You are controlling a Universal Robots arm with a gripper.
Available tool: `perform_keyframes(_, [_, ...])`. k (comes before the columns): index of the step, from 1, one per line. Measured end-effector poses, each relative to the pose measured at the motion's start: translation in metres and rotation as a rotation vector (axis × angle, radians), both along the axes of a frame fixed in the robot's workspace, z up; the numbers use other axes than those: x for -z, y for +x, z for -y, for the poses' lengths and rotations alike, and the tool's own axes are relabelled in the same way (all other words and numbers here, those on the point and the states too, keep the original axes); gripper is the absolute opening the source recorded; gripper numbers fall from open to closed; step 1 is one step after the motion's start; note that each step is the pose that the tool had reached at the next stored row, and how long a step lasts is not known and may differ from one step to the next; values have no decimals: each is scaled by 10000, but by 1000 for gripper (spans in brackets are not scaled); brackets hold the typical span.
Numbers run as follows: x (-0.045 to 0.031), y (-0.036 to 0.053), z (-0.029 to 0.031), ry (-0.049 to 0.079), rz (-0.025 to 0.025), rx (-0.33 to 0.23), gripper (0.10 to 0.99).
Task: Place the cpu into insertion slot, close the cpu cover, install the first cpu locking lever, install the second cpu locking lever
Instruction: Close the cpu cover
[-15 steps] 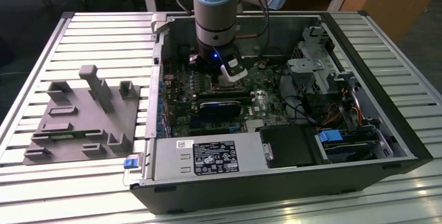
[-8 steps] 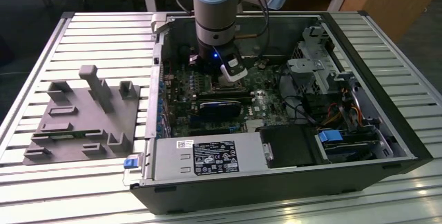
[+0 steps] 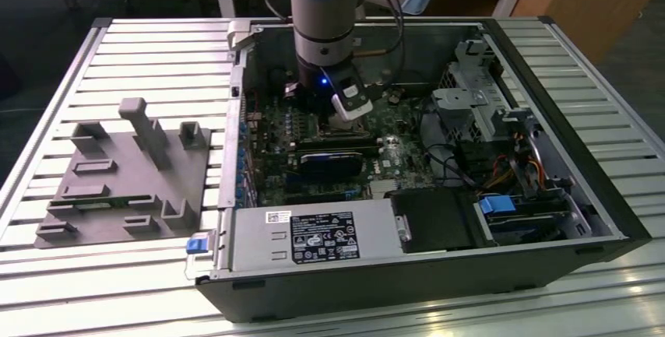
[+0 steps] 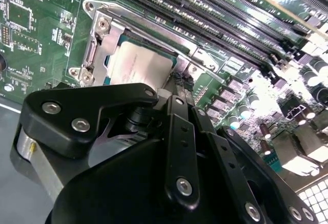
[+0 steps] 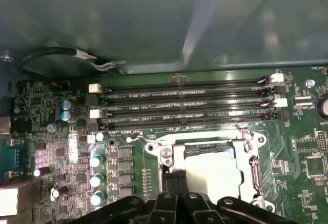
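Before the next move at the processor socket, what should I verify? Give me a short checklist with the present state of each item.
1. Flat silver-grey square cpu lies inside the metal-rimmed square insertion slot: ok.
2. Thin silvery cpu cover frame lies flat around the chip: ok, as far as both wrist views show.
3. Wire locking levers hooked down: cannot tell.
4. Black gripper is at the slot's edge, apart from the long black memory slots: ok.
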State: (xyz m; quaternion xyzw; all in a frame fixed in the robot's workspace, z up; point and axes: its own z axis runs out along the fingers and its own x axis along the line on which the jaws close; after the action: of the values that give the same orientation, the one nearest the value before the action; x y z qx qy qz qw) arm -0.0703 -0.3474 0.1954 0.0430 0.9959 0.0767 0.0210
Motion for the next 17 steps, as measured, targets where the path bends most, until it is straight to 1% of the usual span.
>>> perform_keyframes(4, [-3, 0, -1, -57, -1, -1, 102])
perform_keyframes(7, [-26, 3, -5, -38, 12, -1, 102])
perform_keyframes(9, [-46, 1, -3, -54, 1, -1, 102])
perform_keyframes(13, [-47, 1, -2, -62, 0, -1, 102])
perform_keyframes(17, [-48, 1, -32, -137, 0, 0, 102])
